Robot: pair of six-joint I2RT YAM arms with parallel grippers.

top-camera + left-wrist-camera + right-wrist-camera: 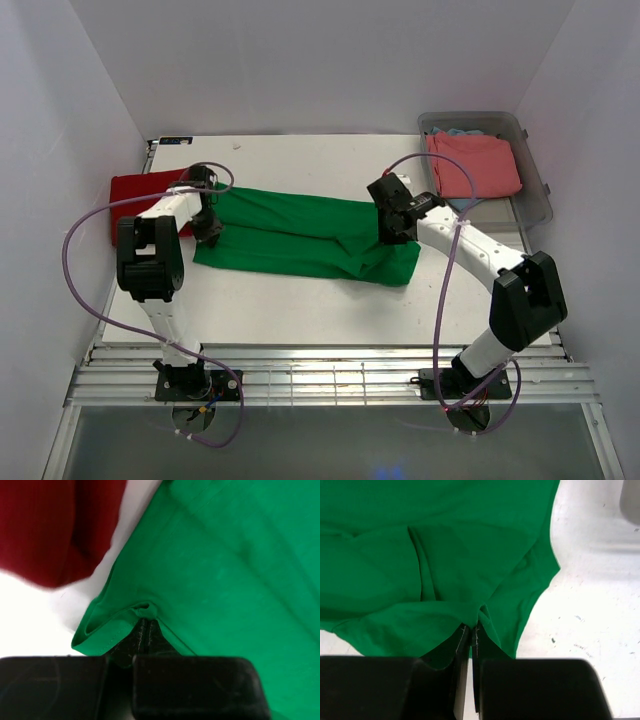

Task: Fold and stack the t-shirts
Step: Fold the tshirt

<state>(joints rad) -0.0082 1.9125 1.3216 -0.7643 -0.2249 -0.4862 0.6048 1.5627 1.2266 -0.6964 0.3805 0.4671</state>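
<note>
Our left gripper is closed, pinching the hem at the left end of the green t-shirt. Our right gripper is clamped on a fold at its right end. The shirt lies stretched across the table. A red t-shirt lies just beside its left end, and a salmon-pink one sits in the clear bin.
</note>
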